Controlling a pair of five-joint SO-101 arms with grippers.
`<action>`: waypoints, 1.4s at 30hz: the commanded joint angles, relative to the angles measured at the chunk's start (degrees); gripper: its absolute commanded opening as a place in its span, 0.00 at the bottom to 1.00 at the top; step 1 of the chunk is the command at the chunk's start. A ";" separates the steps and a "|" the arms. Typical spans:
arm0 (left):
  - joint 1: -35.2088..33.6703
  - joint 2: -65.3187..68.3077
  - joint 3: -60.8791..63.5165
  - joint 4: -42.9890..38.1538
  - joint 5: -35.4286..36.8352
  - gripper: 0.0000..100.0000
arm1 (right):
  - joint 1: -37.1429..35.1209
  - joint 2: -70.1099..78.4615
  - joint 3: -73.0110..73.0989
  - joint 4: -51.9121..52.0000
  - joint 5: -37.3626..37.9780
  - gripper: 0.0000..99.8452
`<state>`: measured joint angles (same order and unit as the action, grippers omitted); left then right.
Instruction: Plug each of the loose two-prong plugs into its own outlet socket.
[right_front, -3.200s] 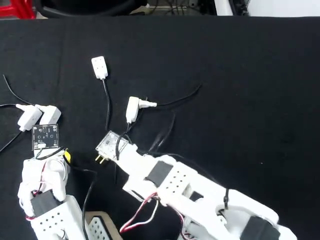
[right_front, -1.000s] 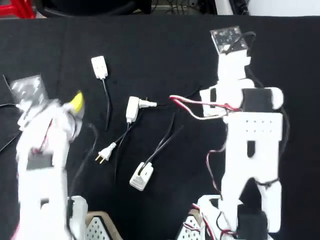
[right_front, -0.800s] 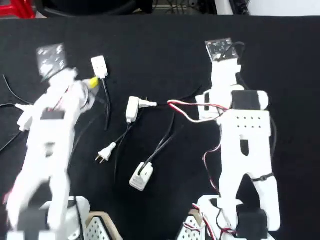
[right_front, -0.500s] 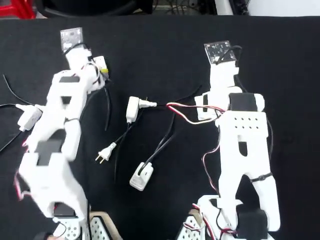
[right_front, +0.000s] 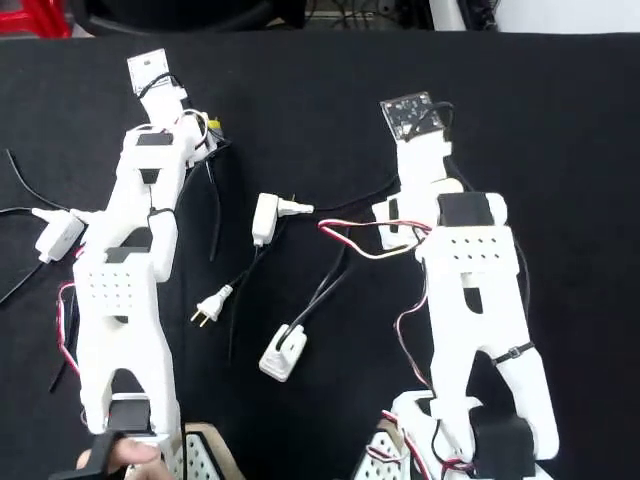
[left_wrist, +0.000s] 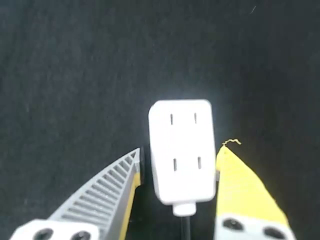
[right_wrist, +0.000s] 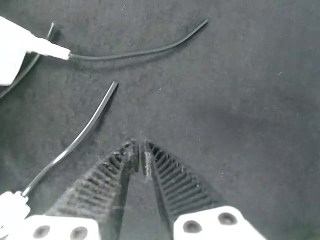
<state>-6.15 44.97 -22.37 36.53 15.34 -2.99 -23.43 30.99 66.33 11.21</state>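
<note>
Left arm has swung out, so the white rectangular plastic outlet socket (left_wrist: 181, 135) now sits between the spread fingers of the left gripper (left_wrist: 180, 148), not squeezed yet I think. Meanwhile the right gripper (right_wrist: 139, 150) has lifted away, pinched closed on nothing; the small white two-prong plug (right_front: 207, 311) lies well apart from both, still unplugged

Seen from above, the left arm (right_front: 125, 290) covers nearly all of the socket (left_wrist: 182, 135) that lies between the fingers of the left pincer (left_wrist: 179, 150). The socket's cord runs off the wrist picture's edge. Well behind that pincer, the arm hides part of a white pair (right_front: 55, 235). Ahead of the right pincer (right_wrist: 139, 150), a white plug (right_wrist: 11, 50) is cut off at the edge. So is a white piece (right_wrist: 9, 210) beside one finger.
</note>
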 joint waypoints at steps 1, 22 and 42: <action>0.31 -0.53 -6.73 6.59 0.44 0.24 | -0.79 -0.13 -0.22 -0.88 0.44 0.01; 0.40 5.10 -26.95 33.14 -11.43 0.03 | -0.70 -0.22 -0.22 -0.88 0.44 0.01; 1.10 -6.42 -16.31 63.82 -43.69 0.03 | -0.70 -0.13 -0.13 -0.88 0.70 0.01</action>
<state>-5.89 46.73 -43.65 100.00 -26.77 -2.99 -23.43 30.99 66.15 11.21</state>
